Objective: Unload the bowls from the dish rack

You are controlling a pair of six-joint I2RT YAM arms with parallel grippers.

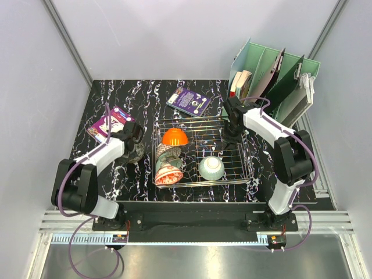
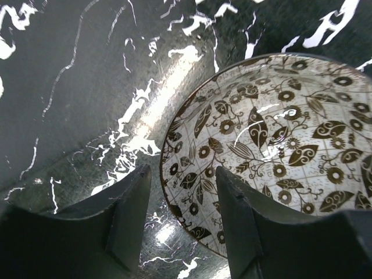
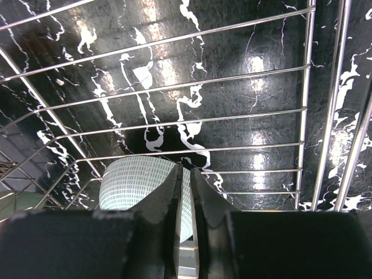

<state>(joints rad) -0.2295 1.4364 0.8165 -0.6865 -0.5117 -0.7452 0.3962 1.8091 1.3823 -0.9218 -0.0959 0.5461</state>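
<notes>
My left gripper [image 2: 183, 181] is about half open over a round ceramic bowl with a grey-brown leaf and flower pattern [image 2: 279, 145]. The bowl sits upright on the black, white-veined marble-look table [image 1: 131, 96], just outside the left end of the rectangular chrome wire dish rack [image 1: 235, 157]. The bowl's near rim runs through the gap between my left fingers [image 2: 131, 215]: one finger hangs outside the wall and the other over the patterned inside. In the wrist view neither pad is clearly pressing on the rim, so I cannot tell whether they touch it.

My right gripper [image 3: 185, 174] has its fingers pressed almost together, with only a thin slit between them and nothing in it. It hangs above the back right part of the rack, the wire bars crossing beneath it.

At least five bowls are in the rack. A plain orange bowl [image 1: 174, 137] is at the back left, and a red-pink floral bowl [image 1: 168, 174] is tipped on its side at the front left. A greyish patterned bowl [image 1: 165, 153] and at least one other are between those two. A pale celadon green bowl [image 1: 211, 168] sits upside down near the front middle, and its finely gridded wall shows just behind my right fingers in the wrist view.

A mint-green file organizer [image 1: 261, 61] stands at the back right corner of the table. A purple booklet [image 1: 189, 100] lies behind the rack, and another purple and white booklet [image 1: 107, 123] lies at the left.
</notes>
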